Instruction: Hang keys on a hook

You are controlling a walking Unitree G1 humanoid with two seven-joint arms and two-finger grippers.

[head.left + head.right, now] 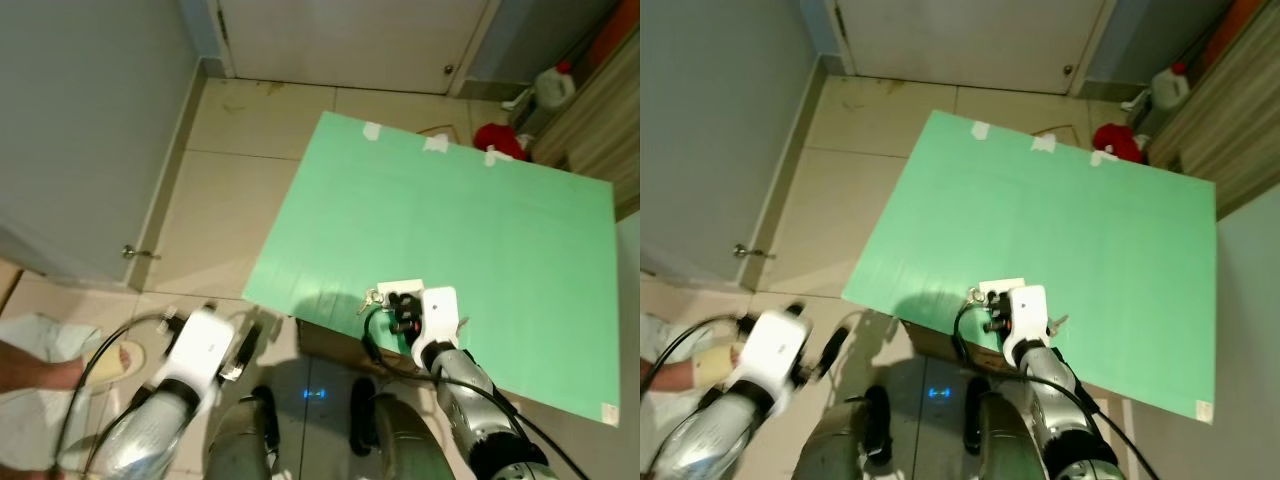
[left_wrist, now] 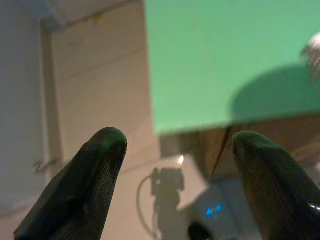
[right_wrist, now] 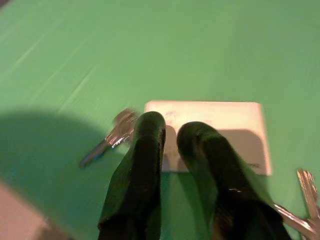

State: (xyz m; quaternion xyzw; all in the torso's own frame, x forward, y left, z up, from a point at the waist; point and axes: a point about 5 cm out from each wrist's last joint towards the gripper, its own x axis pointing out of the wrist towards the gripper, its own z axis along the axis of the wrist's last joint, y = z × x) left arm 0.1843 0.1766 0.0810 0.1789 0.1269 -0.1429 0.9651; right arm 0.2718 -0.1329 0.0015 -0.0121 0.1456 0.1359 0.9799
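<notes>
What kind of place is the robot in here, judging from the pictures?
Probably a home, perhaps a hallway or utility corner. The floor is beige tile, a closed door stands ahead, and a plastic jug sits on the floor by the wall. A green sheet covers the work surface.

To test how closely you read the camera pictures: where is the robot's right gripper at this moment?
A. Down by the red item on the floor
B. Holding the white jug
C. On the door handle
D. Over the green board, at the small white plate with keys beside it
D: the right gripper sits over the green board, its fingertips at the white plate, keys beside it.
</notes>
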